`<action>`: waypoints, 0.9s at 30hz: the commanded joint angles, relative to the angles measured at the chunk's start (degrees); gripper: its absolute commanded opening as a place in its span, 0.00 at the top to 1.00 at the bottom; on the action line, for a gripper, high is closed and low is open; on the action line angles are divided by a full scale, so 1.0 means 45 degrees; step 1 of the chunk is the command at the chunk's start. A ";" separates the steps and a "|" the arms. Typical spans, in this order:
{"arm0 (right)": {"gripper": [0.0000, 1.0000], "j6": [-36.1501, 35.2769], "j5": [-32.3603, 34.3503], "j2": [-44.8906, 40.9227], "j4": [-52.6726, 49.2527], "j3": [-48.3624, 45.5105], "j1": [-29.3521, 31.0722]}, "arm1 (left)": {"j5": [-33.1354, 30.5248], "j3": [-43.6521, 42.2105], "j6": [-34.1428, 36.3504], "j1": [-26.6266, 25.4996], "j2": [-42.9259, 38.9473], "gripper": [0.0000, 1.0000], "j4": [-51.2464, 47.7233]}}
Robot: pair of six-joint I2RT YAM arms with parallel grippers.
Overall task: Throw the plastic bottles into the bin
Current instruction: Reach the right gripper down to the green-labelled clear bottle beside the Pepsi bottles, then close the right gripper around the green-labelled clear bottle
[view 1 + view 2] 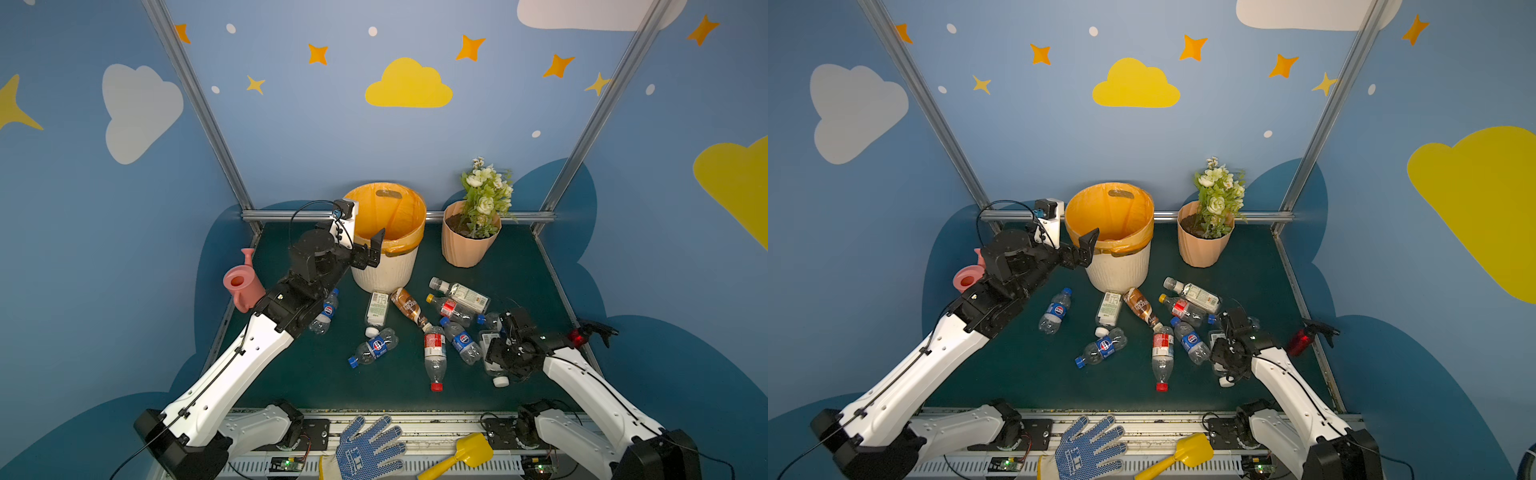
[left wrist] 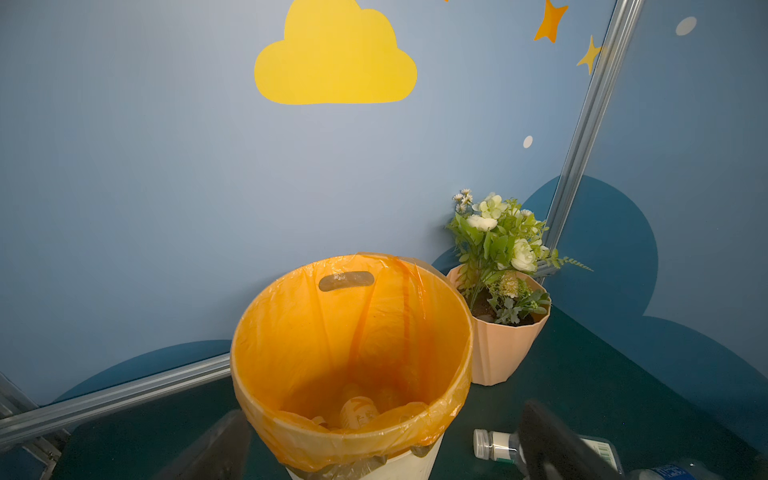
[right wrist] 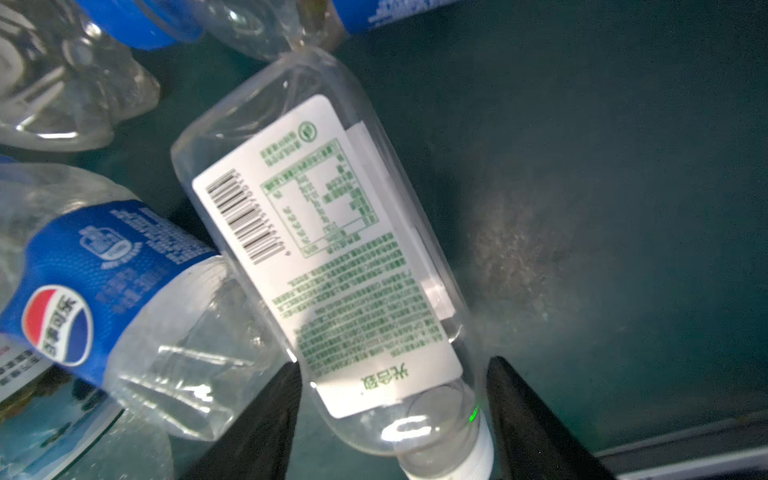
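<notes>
Looking into the booth: sky-blue painted walls, with a yellow cloud [image 1: 408, 85] on the back wall [image 1: 316, 137].

Around that cloud I see orange stars [image 1: 470, 48] and pale dots. Left of it, on the side wall, is a grey-white cloud [image 1: 139, 110], and to its right another yellow shape [image 1: 735, 183] on the opposite wall. Aluminium posts [image 1: 200, 104] slant down on either side of it to a horizontal rail [image 1: 270, 215] below. Beneath the cloud lies a dark green floor mat [image 1: 316, 374], ringed by dark blue cloud shapes [image 1: 665, 374]. The light looks soft and even.
</notes>
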 commanded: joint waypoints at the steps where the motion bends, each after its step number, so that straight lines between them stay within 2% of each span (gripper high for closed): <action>1: 0.23 -0.0061 0.0009 0.0249 0.0163 -0.0137 0.0087 | 0.0138 -0.0018 -0.0123 0.0079 -0.0237 0.00 -0.0154; 4: 0.18 -0.0038 -0.0060 0.0389 0.0263 -0.0050 0.0096 | 0.0118 -0.0018 -0.0105 0.0052 -0.0271 0.00 -0.0281; 8: 0.18 -0.0340 0.0181 0.0606 0.0179 0.0162 0.0100 | 0.0062 -0.0106 -0.0085 0.0101 -0.0377 0.00 -0.0305; 14: 0.18 -0.0544 -0.0236 0.1297 0.0289 0.0344 0.0093 | 0.0099 -0.0154 -0.0158 0.0156 -0.0464 0.00 -0.0419; 22: 0.16 -0.0740 0.0072 0.1089 0.0209 0.0608 0.0073 | 0.0098 -0.0282 -0.0183 0.0232 -0.0591 0.00 -0.0559; 27: 0.15 -0.1323 -0.0171 0.1986 0.0185 0.0919 0.0066 | 0.0138 -0.0311 -0.0222 0.0247 -0.0643 0.00 -0.0593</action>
